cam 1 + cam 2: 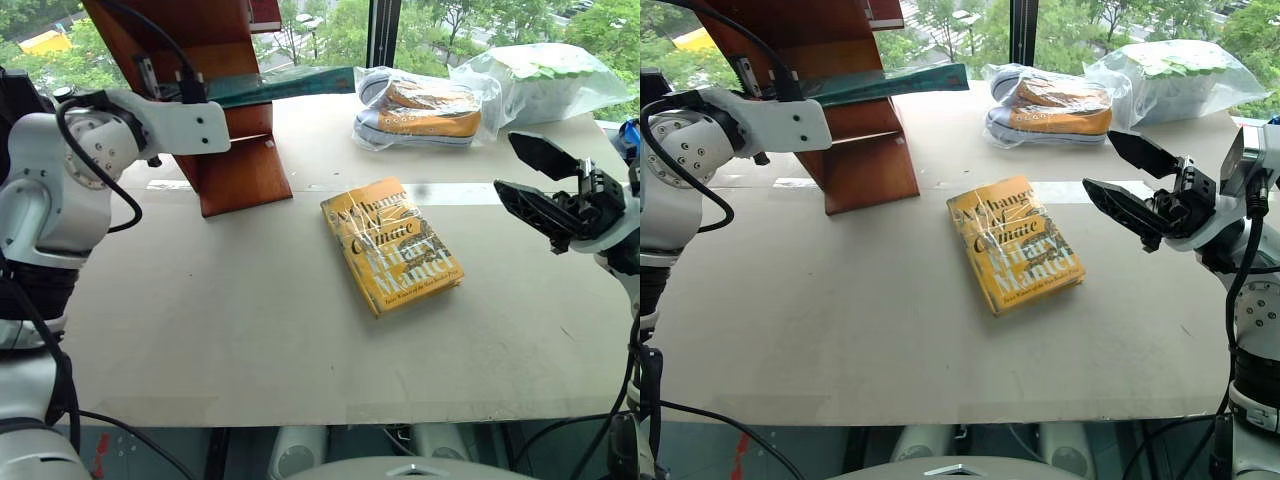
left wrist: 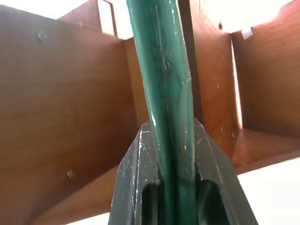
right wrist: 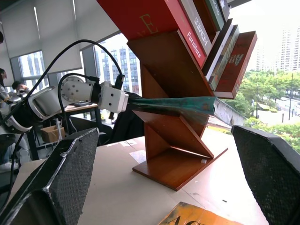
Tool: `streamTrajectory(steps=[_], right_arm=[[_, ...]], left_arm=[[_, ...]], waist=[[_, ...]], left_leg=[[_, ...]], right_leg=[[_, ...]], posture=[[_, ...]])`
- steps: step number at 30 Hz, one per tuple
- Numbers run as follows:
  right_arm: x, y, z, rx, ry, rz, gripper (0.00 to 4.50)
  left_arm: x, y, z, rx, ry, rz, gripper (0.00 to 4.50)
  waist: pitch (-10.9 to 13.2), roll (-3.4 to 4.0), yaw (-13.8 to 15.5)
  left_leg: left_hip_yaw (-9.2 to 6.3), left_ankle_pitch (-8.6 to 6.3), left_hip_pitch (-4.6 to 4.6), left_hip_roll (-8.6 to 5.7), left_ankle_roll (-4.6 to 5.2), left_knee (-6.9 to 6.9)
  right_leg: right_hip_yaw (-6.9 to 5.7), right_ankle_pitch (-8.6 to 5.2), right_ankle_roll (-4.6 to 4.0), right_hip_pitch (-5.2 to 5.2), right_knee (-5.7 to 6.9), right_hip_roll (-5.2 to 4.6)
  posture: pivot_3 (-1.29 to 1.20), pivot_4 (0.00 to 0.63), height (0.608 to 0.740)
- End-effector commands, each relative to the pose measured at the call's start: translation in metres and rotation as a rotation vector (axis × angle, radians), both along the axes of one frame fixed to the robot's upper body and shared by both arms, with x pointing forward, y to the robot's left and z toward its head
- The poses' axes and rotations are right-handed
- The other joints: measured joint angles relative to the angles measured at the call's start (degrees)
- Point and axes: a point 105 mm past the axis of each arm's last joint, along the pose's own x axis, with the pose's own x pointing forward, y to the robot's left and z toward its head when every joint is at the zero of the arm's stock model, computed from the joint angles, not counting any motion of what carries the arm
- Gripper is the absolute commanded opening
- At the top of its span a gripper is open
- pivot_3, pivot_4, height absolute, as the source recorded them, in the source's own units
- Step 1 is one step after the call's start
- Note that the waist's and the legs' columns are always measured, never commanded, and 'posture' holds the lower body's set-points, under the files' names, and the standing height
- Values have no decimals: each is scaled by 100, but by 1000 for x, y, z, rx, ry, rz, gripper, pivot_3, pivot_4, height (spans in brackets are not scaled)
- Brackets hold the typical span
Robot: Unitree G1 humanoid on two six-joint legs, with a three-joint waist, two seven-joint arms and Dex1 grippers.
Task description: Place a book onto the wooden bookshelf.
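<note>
The book, teal-green in glossy wrap, is held level and edge-on by my left gripper, which is shut on one end of it. It reaches across the middle of the wooden bookshelf, a reddish-brown unit with slanted boards at the table's far left. In the right wrist view the book's free end lies by a slanted board; I cannot tell whether it touches the wooden bookshelf. My right gripper hovers open and empty over the table's right side.
A yellow-orange book with white lettering lies flat mid-table. Behind it sit shoes in a clear bag and another plastic bag. Several books lean in the shelf's upper slots. The table's front edge runs close to me.
</note>
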Motion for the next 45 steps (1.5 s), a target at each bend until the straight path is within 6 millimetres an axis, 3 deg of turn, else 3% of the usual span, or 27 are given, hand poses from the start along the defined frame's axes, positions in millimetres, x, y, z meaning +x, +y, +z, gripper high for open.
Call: streamTrajectory(steps=[1, 10, 11, 12, 18, 24, 28, 34, 36, 38, 40, 43, 45], right_arm=[[-4, -4, 6, 4, -45, -13, 4500], [-4, -2, 5, 7, -51, -11, 4500], [-4, -2, 5, 7, -51, -11, 4500], [-3, -1, 4, 7, -53, -11, 4500], [0, 1, 4, 3, -59, -11, 4500], [4, -2, 2, -20, -61, -10, 4500], [5, -8, 3, -31, -60, -25, 4500], [0, -27, -31, -147, -1, -102, 4500], [-2, -32, -44, -140, 30, -139, 4500], [-2, -38, -68, -127, 91, -186, 4500], [1, -44, -89, -109, 131, -248, 4500], [3, -51, -113, -130, 172, -297, 4500], [3, -55, -126, -139, 208, -321, 4500]], left_arm=[[-8, 12, 14, -5, -43, 57, 9], [-14, 32, 21, -53, -22, 122, 9], [-15, 32, 21, -57, -20, 124, 1012], [-15, 32, 22, -57, -19, 126, 1317], [-19, 35, 28, -70, -37, 147, 4374], [-33, 36, 40, -127, -116, 150, 4459], [-47, 15, 38, -241, -161, 54, 4459], [-73, -22, 35, -383, -275, -137, 4459], [-76, -28, 23, -597, -295, -188, 4459], [-68, -36, -37, -992, -125, -193, 4459], [-74, -61, -94, -1239, 129, -223, 4459], [-91, -80, -135, -1418, 354, -270, 4459], [-100, -80, -158, -1551, 408, -273, 4459]], waist=[[0, 0, -1], [0, 1, -72], [0, 1, -83], [1, 1, -89], [1, 1, -81], [1, 2, -82], [1, 2, -79], [-1, 0, 19], [-3, 4, 18], [-21, 20, 6], [-52, 26, -37], [-24, -10, -94], [-32, 3, -95]], left_leg=[[0, 0, 1, 0, 0, 0], [3, 0, 4, 2, 0, 0], [3, 0, 4, 2, 0, 0], [2, 0, 4, 2, 0, 0], [1, 0, 4, 2, 0, 2], [0, 0, 3, 3, 0, 5], [2, 0, 1, 3, 0, 4], [-4, 0, 1, 2, 0, 7], [-4, 0, 1, 2, 0, 10], [-5, 0, 7, 0, 0, 20], [-4, 0, 32, -2, 0, 21], [-4, 1, 22, 2, 0, 26], [-12, 1, 24, 17, -1, 44]], right_leg=[[0, -1, 1, 0, 1, 0], [2, 4, -6, 0, 4, 1], [2, 4, -6, 0, 4, 1], [2, 4, -6, 0, 5, 1], [1, 3, -5, 0, 6, 2], [1, 4, -6, 0, 6, 2], [2, 4, -6, 0, 5, 0], [-3, 4, -7, 3, 7, -1], [-2, 5, -7, 5, 7, -2], [0, 6, -5, 17, 6, -3], [15, 6, -2, 38, 4, -7], [11, 8, -2, 22, 18, 2], [-2, 9, -16, 25, 24, 10]], posture=[[0, 150, 693], [0, 150, 693], [0, 150, 693], [0, 150, 693], [0, 150, 693], [0, 150, 693], [0, 150, 693], [0, 150, 693], [0, 150, 693], [0, 150, 693], [0, 150, 693], [0, 150, 693], [0, 150, 693]])
